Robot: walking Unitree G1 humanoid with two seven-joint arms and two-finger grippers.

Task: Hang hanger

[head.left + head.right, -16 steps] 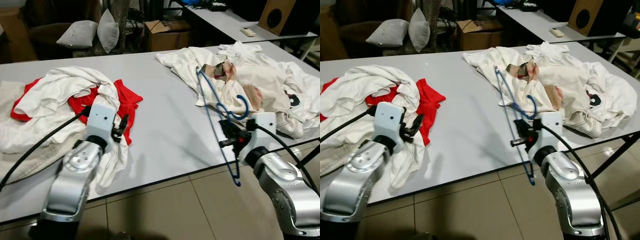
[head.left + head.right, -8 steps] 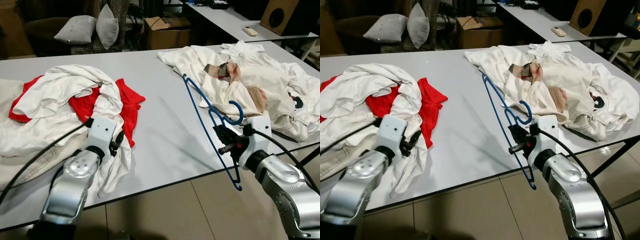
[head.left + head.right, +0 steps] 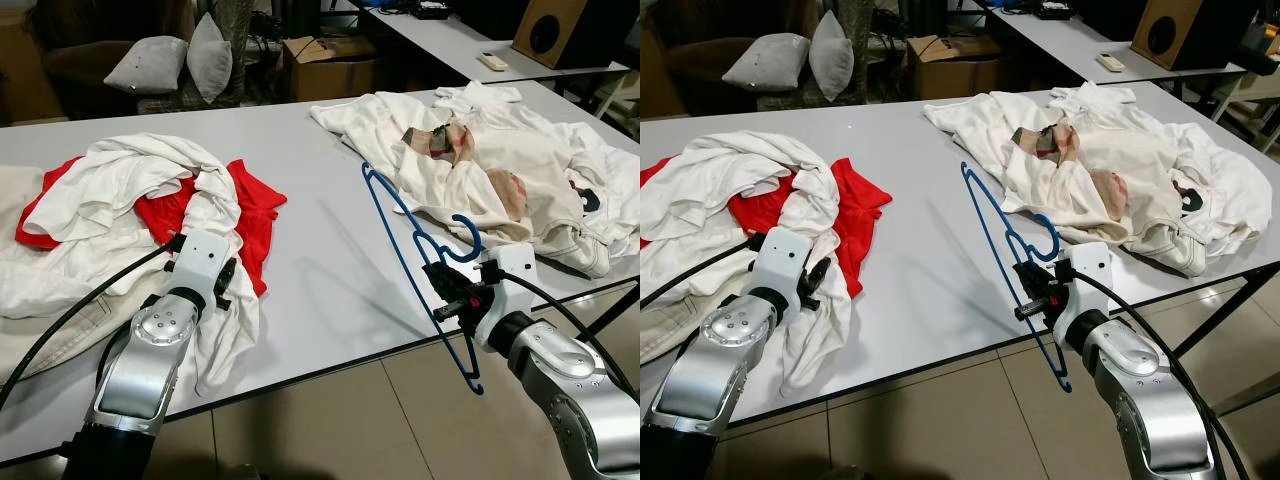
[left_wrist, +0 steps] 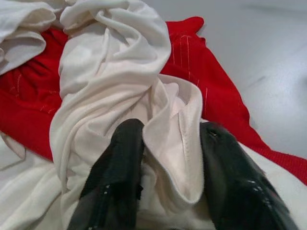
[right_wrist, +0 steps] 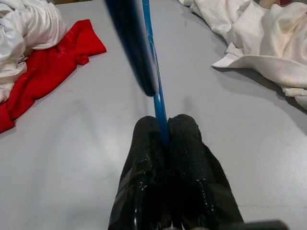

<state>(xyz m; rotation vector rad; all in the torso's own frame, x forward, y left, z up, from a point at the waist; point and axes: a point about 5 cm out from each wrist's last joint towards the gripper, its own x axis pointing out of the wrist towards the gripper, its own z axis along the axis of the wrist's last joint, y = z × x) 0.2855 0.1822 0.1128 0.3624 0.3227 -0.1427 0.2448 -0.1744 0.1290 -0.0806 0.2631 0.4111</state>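
Blue wire hanger [image 3: 420, 255] held off the grey table [image 3: 320, 220], pinched between the closed fingers of the right gripper [image 5: 165, 139] on a thin bar just below its hook [image 3: 466, 237]. One shoulder of the frame reaches out beyond the fingertips over the tabletop; the other end hangs down past the table's edge.

Left gripper [image 4: 165, 163] rests on the heap of white and red garments [image 3: 140, 205], fingers parted, with a fold of white cloth [image 4: 175, 143] lying between them; not pinched as far as can be seen.

Handling, by judgement: hanger light, stiff, thin and smooth, so likely to swivel in a narrow pinch. A hold close under the hook should steady it best.

White clothes [image 3: 500, 160] lie just beyond the right fingers. No legible brand, label or writing.
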